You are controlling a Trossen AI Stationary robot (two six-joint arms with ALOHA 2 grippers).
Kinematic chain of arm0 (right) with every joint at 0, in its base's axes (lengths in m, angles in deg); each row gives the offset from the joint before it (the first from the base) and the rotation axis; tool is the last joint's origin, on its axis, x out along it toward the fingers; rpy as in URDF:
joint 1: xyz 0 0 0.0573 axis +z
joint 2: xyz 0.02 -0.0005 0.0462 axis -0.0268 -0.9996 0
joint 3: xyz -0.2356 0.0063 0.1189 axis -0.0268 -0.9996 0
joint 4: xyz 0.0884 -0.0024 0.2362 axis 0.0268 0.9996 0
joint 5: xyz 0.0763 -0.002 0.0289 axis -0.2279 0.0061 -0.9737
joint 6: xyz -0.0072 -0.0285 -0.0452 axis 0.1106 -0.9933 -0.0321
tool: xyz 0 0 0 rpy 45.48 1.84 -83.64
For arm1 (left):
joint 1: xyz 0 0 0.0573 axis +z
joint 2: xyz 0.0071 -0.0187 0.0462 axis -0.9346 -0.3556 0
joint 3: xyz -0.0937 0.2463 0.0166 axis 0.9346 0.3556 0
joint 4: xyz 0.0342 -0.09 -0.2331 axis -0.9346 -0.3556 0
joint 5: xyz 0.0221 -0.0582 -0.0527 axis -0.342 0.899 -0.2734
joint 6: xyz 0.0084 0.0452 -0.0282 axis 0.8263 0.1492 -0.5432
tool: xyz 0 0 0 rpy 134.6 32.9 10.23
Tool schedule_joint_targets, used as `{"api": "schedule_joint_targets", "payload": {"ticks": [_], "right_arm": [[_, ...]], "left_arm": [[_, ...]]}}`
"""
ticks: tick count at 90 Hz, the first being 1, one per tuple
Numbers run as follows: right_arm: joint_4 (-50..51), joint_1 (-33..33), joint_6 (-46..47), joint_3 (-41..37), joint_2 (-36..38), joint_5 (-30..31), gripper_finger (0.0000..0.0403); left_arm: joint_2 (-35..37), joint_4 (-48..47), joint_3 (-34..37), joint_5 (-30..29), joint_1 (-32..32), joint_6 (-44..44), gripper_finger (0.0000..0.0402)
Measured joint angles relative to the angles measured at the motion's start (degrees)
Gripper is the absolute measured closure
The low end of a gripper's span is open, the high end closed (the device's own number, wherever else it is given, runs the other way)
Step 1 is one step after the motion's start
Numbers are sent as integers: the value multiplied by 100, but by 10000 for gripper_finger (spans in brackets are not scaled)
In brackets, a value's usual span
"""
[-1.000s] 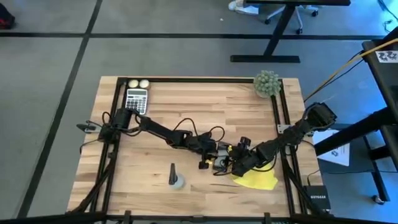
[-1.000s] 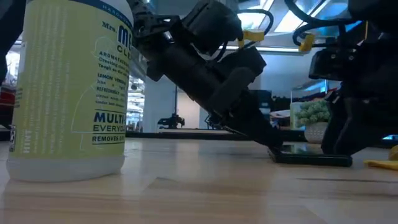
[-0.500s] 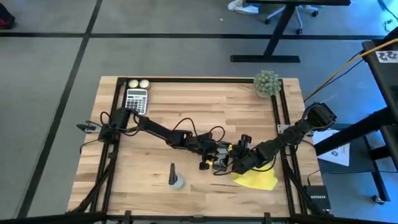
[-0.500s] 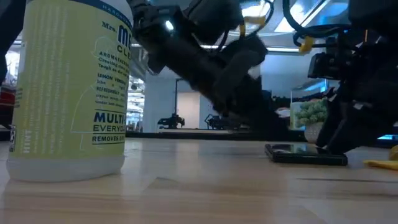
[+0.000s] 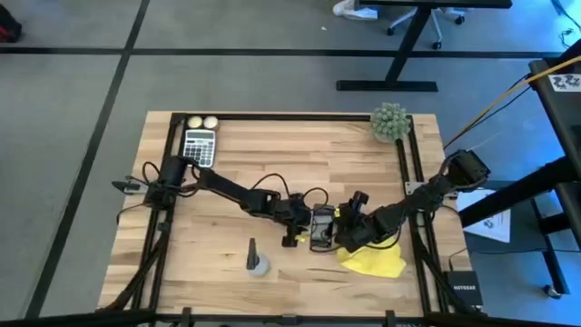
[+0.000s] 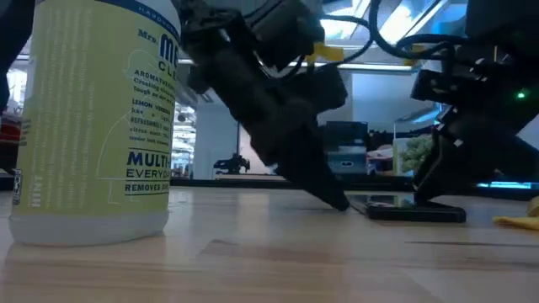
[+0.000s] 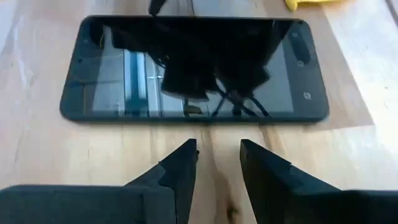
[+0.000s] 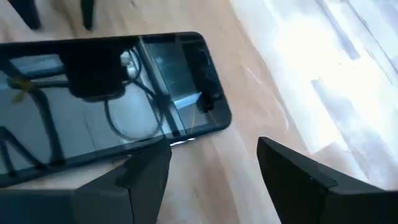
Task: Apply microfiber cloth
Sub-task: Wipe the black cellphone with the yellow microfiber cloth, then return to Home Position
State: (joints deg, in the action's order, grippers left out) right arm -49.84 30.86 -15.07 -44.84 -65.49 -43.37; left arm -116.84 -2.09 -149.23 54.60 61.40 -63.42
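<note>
Two claws flank the smartphone (image 5: 321, 227): left claw (image 7: 217, 163) narrow, right claw (image 8: 214, 160) wide (microfiber cloth (image 5: 373, 262) untouched).

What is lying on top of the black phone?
Nothing lies on the phone; its glass only mirrors the arms. The yellow cloth sits beside it on the table. What is underneath cannot be seen.

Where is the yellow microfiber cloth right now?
In the high view, the microfiber cloth lies near the table's front edge, right of centre, beside the right gripper and smartphone.
</note>
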Motion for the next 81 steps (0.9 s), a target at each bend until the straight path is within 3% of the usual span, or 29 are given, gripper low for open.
{"api": "schedule_joint_targets", "payload": {"ticks": [26, 40, 55, 81], "right_arm": [[-195, -143, -31, 21, 9, -34, 178], [342, -127, -152, 360, 135, -120, 178], [1323, -127, -220, 870, 519, -494, 178], [1401, -128, -769, 918, 1489, -762, 178]], "left_arm": [[-155, 312, -7, 157, -11, -13, 295], [-155, 284, -7, 159, -7, 1, 295], [-50, 116, -7, 166, -7, 18, 295], [574, -527, -31, -241, 2, 123, 295]]}}
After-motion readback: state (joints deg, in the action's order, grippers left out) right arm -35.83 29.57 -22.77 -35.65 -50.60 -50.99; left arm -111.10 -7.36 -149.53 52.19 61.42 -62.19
